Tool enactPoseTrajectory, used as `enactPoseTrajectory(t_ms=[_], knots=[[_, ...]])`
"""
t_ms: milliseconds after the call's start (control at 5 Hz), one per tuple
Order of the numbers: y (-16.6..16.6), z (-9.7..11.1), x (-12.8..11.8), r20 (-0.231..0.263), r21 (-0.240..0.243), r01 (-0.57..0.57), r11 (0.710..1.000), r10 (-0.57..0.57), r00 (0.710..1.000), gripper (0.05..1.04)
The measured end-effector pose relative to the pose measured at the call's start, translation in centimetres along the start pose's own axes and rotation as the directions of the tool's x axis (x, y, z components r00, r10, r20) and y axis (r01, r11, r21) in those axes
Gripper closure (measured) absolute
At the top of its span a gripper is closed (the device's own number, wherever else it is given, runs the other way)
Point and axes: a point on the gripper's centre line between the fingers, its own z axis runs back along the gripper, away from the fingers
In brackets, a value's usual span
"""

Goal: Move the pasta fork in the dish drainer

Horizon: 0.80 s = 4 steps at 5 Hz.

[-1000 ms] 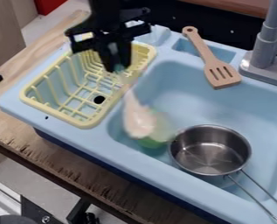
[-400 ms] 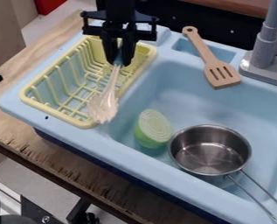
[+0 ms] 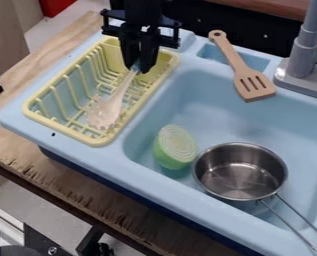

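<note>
- While the sink [image 3: 90, 155] sits unmoved, what has changed lies at its left end, in the rack [image 3: 67, 131].
- The gripper [image 3: 138, 67], above the rack's far right corner, has its fingertips pinched together on the fork's handle.
- The pan [image 3: 241, 170] rests in the basin toward the near edge, the spatula [image 3: 245, 75] across the far edge.
- The fork [image 3: 112, 104] was over the basin, then crossing the rack's right edge; now its head is inside, toward the near edge, handle slanting up. Whether it touches the floor, I cannot tell.
- The cut vegetable [image 3: 175, 146] stays by the basin's near left corner.
- So the carry looks nearly done; lowering and release seem left.
</note>
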Motion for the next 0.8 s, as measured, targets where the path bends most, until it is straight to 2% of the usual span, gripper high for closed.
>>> enactPoseTrajectory(t_ms=[600, 800], knots=[[0.48, -0.61, 1.11, 0.108, -0.040, 0.083, 0.996, -0.078, 0.991, 0.862], [0.58, -0.92, 1.00, 0.112, -0.051, 0.087, 0.995, -0.081, 0.990, 0.808]])
